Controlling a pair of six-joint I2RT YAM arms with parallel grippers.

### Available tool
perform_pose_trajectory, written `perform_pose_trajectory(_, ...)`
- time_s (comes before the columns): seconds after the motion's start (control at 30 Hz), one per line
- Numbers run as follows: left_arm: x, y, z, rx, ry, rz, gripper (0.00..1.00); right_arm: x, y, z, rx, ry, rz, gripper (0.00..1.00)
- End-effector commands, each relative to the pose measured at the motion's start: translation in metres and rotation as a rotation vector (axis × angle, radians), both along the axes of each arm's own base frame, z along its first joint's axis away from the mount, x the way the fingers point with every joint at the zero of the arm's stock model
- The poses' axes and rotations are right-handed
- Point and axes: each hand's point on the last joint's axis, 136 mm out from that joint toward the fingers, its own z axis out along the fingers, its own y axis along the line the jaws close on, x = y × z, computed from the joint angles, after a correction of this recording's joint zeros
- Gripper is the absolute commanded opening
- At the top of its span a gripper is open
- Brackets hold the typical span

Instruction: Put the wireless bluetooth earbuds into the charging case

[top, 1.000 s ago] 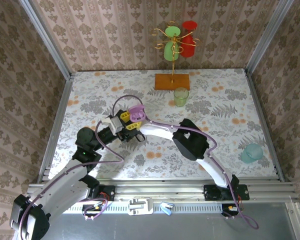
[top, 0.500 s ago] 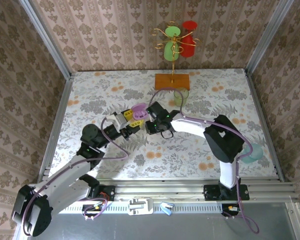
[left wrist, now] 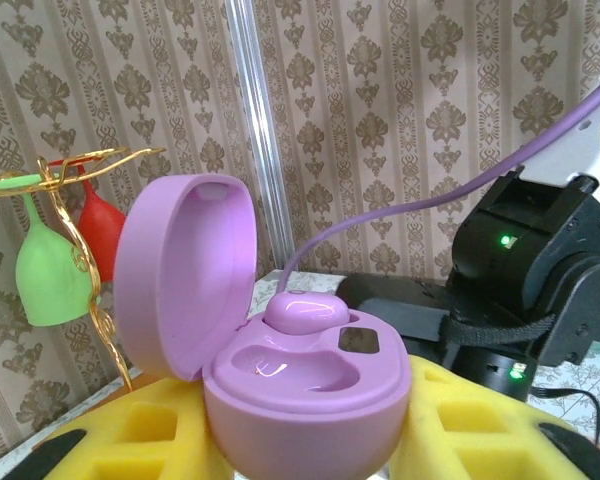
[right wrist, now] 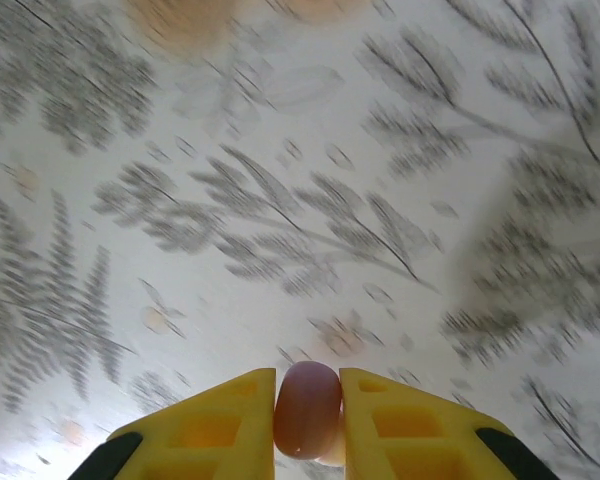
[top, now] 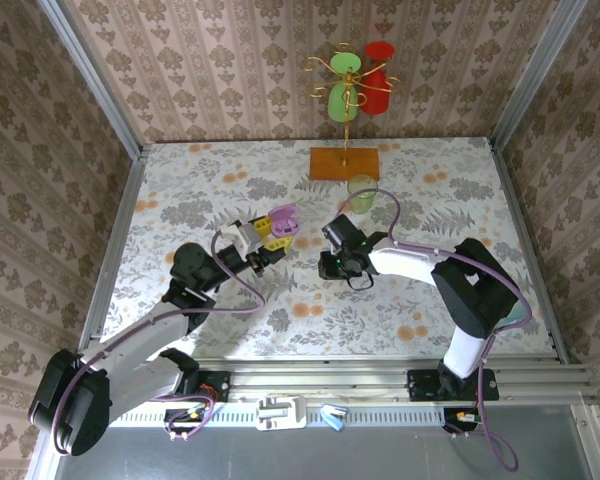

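Left wrist view: the left pincer (left wrist: pixel 305 445) is found closed on the purple charging case (left wrist: pixel 305 400), which is clamped between the yellow fingers (left wrist: pixel 130 430). The underside of the case and the finger bases are cut off by the lower frame edge. The lid (left wrist: pixel 185 275) is stood open, up and to the left of the pincer. A seated earbud (left wrist: pixel 308 312) is noted in the well farther from the pincer; the nearer well is unfilled.

In the right wrist view, the right pincer (right wrist: pixel 308 385) is recorded gripping a pinkish earbud (right wrist: pixel 307 408) upright between its fingertips, above the floral table (right wrist: pixel 280 200), whose pattern is blurred. The bud's lower end is hidden between the pads, and a paler shape just behind it cannot be identified.

From the top external view, the two pincers are seen near each other but apart, the case's open side turned toward the right pincer; the held bud is too small to be made out.
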Motion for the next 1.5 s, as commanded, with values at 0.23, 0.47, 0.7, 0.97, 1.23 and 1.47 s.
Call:
perform_pose_trajectory(0.23, -0.002, 0.0, 0.021, -0.046, -0.063, -0.002, 0.14, -0.017, -0.048, 0.002, -0.331, 0.007, -0.009, 0.33)
perform_pose_trajectory(0.47, 0.008, 0.011, 0.018, -0.041, -0.017, 0.07, 0.14, -0.01, -0.045, 0.024, -0.481, -0.072, 0.046, 0.45)
perform_pose_trajectory(0.7, 0.006, 0.033, 0.022, -0.035, -0.038, 0.14, 0.13, -0.011, -0.036, 0.026, -0.6, -0.084, 0.092, 0.39)
perform_pose_trajectory(0.97, 0.0, 0.042, 0.025, -0.017, -0.063, 0.169, 0.13, -0.014, -0.033, 0.024, -0.737, -0.1, 0.124, 0.33)
perform_pose_trajectory(1.23, 0.0, 0.039, 0.028, -0.024, -0.069, 0.151, 0.13, -0.019, -0.026, 0.016, -0.797, -0.095, 0.14, 0.31)
perform_pose_trajectory(1.47, 0.0, 0.039, 0.029, -0.026, -0.072, 0.149, 0.13, -0.02, -0.025, 0.001, -0.835, -0.076, 0.16, 0.29)
